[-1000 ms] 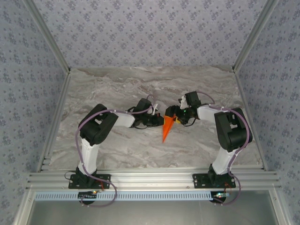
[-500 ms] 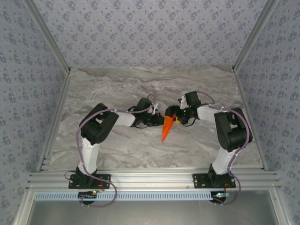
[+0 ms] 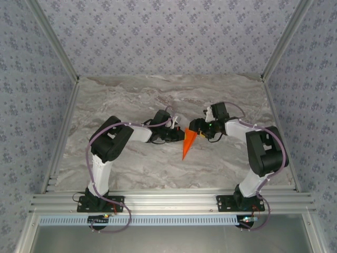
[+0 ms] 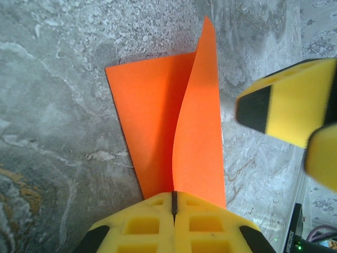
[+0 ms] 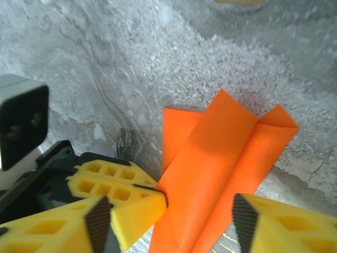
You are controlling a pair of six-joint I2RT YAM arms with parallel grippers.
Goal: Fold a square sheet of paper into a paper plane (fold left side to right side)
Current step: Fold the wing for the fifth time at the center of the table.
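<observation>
Top external, one paper plane (image 3: 188, 143), left jaws clamped on it, right jaws apart

Left fingers (image 4: 152, 224) together, right fingers (image 5: 279, 226) apart

Legible text: none. A single line of small white lettering runs lengthwise along a black housing (image 4: 289, 235), seen in the left wrist view to the lower right of the paper plane (image 4: 181, 132). The characters are too small and blurred to make out, so no brand, number or word can be given. A green point of light glows just right of that lettering; it carries no symbol.
</observation>
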